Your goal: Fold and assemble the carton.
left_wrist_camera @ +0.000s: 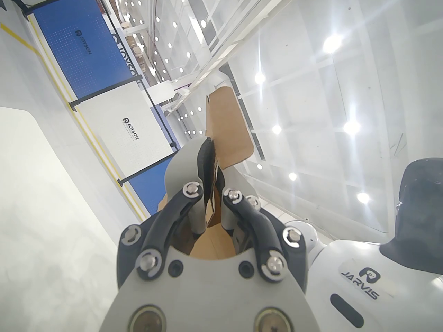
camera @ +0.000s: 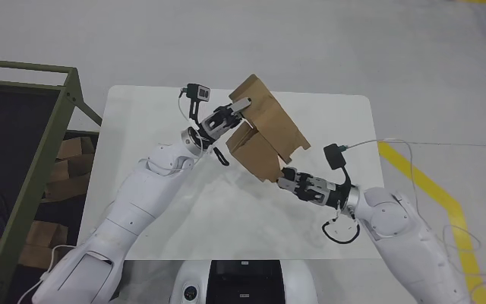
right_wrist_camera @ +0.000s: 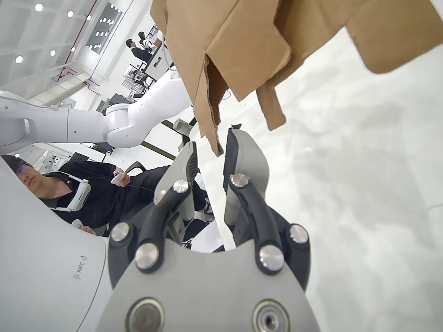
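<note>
A brown carton (camera: 269, 129), partly folded with loose flaps, is held tilted above the far middle of the white table (camera: 152, 228). My left gripper (camera: 231, 112) is shut on a flap at the carton's far-left side; in the left wrist view the carton flap (left_wrist_camera: 226, 126) sticks out past the pinched left gripper (left_wrist_camera: 209, 150). My right gripper (camera: 282, 177) sits at the carton's near lower corner. In the right wrist view the right gripper (right_wrist_camera: 211, 146) is open, and a ragged corner of the carton (right_wrist_camera: 242, 36) hangs down just between its fingertips.
A green-framed bin (camera: 45, 152) with several cardboard pieces stands off the table's left side. A yellow floor line (camera: 425, 182) runs along the right. The near half of the table is bare.
</note>
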`<state>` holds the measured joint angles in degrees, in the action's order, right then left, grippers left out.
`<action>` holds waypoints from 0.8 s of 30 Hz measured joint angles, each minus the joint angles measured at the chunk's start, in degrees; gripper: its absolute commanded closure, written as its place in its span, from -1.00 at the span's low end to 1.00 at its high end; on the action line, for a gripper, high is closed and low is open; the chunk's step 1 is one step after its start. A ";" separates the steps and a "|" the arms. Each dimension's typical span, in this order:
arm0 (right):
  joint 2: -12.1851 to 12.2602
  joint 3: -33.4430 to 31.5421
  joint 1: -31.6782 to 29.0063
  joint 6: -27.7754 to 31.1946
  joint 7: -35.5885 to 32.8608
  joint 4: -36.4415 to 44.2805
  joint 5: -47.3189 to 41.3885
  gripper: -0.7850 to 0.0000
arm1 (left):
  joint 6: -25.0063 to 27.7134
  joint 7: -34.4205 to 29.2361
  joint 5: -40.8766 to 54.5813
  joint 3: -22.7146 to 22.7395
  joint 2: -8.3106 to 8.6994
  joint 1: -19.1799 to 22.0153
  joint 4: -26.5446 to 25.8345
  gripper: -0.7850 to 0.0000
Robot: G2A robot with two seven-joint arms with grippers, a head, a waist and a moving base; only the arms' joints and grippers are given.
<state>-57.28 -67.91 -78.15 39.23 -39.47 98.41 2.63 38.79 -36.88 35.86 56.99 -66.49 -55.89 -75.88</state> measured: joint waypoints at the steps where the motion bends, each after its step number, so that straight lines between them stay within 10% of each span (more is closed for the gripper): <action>1: 0.02 -0.07 0.00 0.11 -0.05 -0.03 -0.23 0.82 | -0.04 -0.17 -0.03 0.06 -0.09 0.00 0.04 1.00; 24: 1.02 -3.18 -1.73 6.43 -3.09 -0.70 -9.98 1.00 | -0.67 -4.50 1.65 1.15 -1.56 -0.09 1.61 1.00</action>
<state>-56.26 -71.09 -79.89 45.66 -42.55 97.71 -7.35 38.12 -41.38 37.52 58.15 -68.05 -55.98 -74.27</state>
